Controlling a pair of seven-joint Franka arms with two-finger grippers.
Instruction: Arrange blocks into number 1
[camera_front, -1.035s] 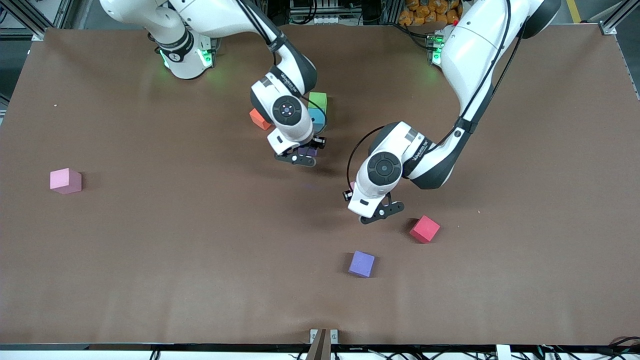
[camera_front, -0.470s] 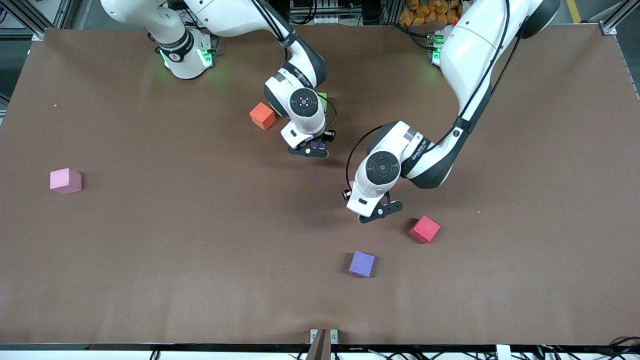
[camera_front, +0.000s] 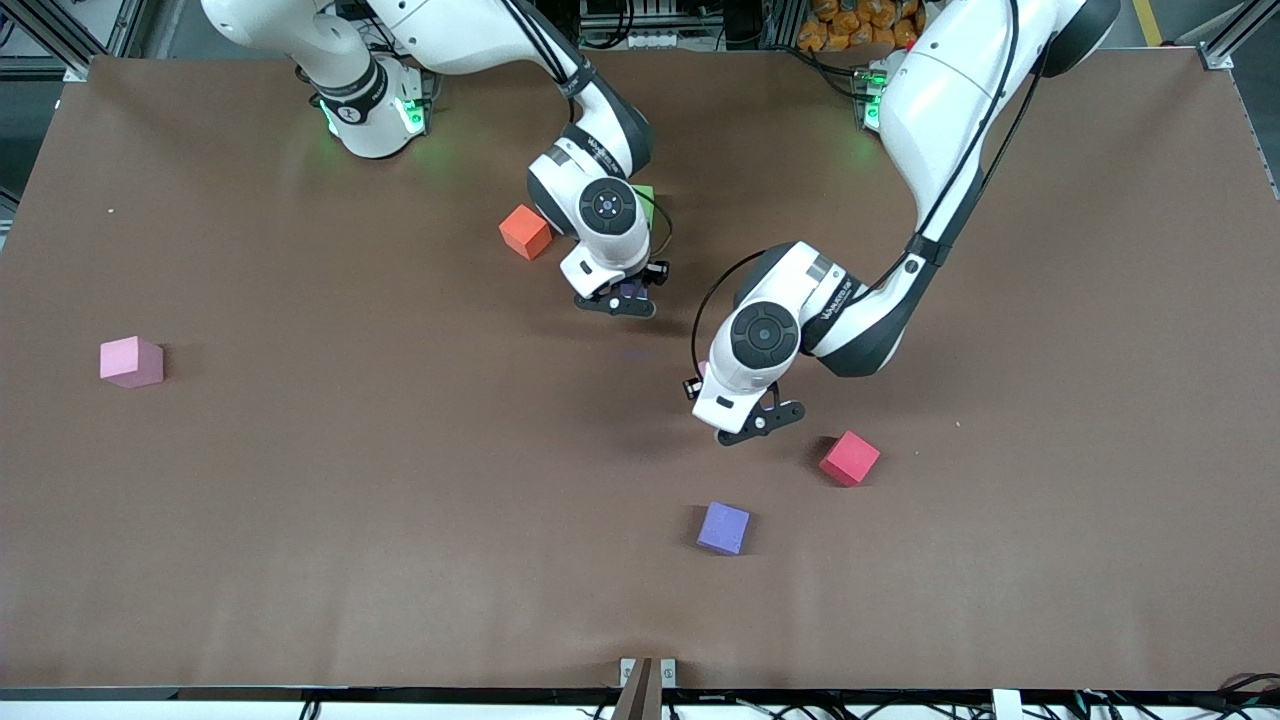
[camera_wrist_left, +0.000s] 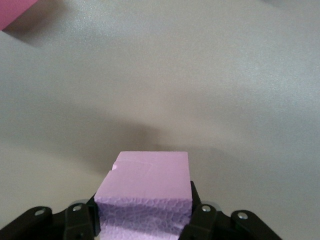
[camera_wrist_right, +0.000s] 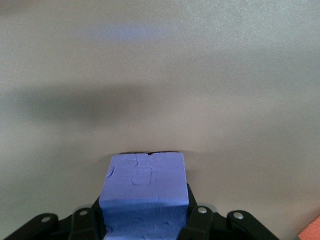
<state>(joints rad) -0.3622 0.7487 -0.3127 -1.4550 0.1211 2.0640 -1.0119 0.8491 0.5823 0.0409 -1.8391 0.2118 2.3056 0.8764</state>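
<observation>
1. Gripping a dark purple matte foam cube (camera_wrist_right: 144, 182) between its closed fingers, the right claw (camera_front: 622, 297) hangs over the middle of the brown worktop (camera_front: 300, 480), toward the edge where the arm bases stand; in the front view only a sliver of this cube shows under the wrist.
2. Just past that claw, a green foam cube (camera_front: 645, 193) peeks out from under the right arm's wrist, nearer the base edge. The light blue cube cannot be seen.
3. An orange foam cube (camera_front: 526, 231) rests on the worktop beside the right wrist, on the side toward the right arm's end.
4. The left claw (camera_front: 757, 421) is clamped on a pink foam cube (camera_wrist_left: 145, 192), held over the worktop's centre; the front view shows only a thin pink edge of it by the wrist.
5. A second pink foam cube (camera_front: 131, 361) sits alone near the worktop's edge at the right arm's end, well apart from everything else.
6. A red foam cube (camera_front: 850, 458) lies just beside the left claw, toward the left arm's end.
7. A lighter lavender-purple foam cube (camera_front: 724, 527) lies nearer the front camera than the red one, toward the camera-side edge.
</observation>
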